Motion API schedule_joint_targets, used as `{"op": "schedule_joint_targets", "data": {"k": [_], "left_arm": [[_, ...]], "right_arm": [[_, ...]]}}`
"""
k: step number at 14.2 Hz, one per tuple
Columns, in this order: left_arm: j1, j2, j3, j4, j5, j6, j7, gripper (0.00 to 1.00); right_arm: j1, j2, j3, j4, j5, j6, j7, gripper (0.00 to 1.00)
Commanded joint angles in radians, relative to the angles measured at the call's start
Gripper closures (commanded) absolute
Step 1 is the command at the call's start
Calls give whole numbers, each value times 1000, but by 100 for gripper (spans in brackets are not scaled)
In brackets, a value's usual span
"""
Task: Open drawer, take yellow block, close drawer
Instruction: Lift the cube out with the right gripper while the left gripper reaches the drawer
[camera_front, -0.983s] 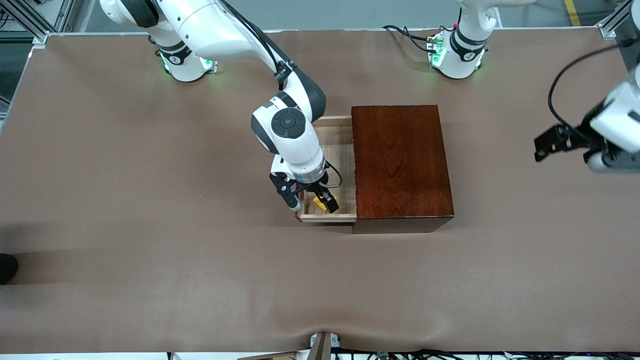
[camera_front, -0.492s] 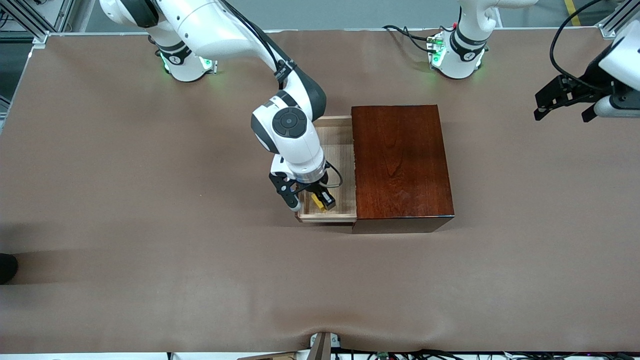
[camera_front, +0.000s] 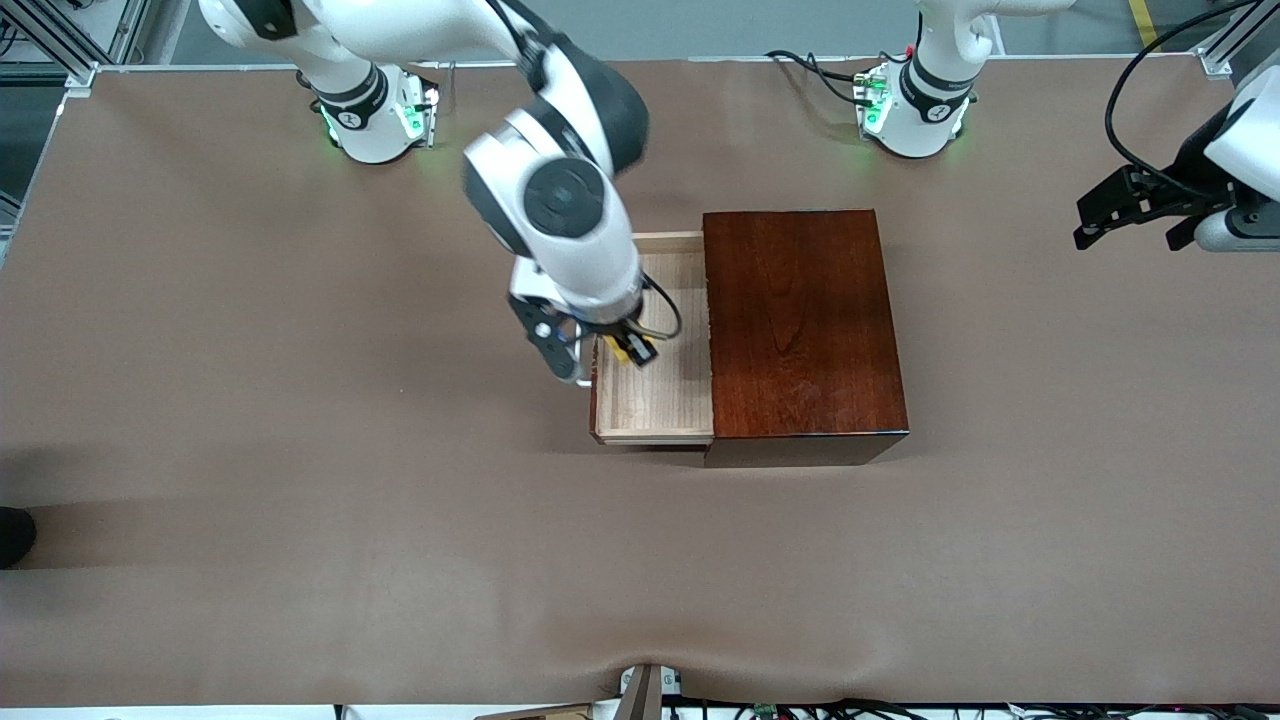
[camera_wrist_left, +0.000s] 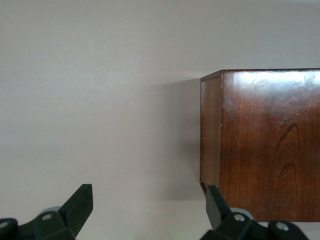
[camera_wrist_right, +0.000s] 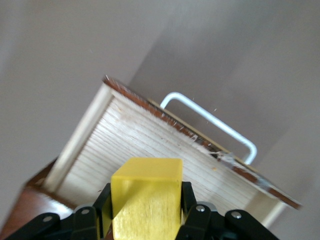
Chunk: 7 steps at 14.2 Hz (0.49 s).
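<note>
Since a second ago the right tool (camera_front: 612, 352) has come up out of the drawer (camera_front: 655, 400) with the yellow block (camera_front: 622, 345) pinched between its fingers, and the left arm has swung back up toward its own end of the bench (camera_front: 300, 480). Right now that right tool hangs over the open drawer, roughly mid-tray, and the right wrist view shows the block (camera_wrist_right: 146, 197) squeezed tight between the two black fingers (camera_wrist_right: 187, 200), clear of the pale wood floor below it. You can see the white U-shaped handle (camera_wrist_right: 212, 125) on the drawer front from there too, sitting at about 1 o'clock from the block in that shot. Drawer is pulled out toward the right arm's end, so from the wooden box (camera_front: 800, 320) it sticks out at 9 o'clock in the front view. Left tool (camera_front: 1135, 212) waits in the air at about 3 o'clock from the box, well apart from it, fingers (camera_wrist_left: 75, 207) spread wide with nothing between them, and its wrist view just catches a corner of the box (camera_wrist_left: 260, 145).
</note>
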Motion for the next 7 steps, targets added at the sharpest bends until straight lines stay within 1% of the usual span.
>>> {"op": "schedule_joint_targets", "data": {"k": [1, 2, 3, 5, 7], "left_arm": [[17, 10, -14, 0, -25, 11, -31, 0], [7, 22, -16, 12, -25, 11, -77, 0], [-10, 38, -23, 22, -26, 11, -123, 0], [-41, 100, -65, 66, -34, 11, -247, 0], [-69, 172, -121, 107, -31, 11, -426, 0]], "right_arm": [[-61, -74, 5, -35, 10, -103, -237, 80], [-97, -87, 3, -48, 5, -123, -341, 80], [-149, -115, 3, -86, -1, -135, -441, 80], [-249, -173, 3, -169, -5, -136, -660, 80], [-367, -212, 2, -242, -28, -123, -913, 80]]}}
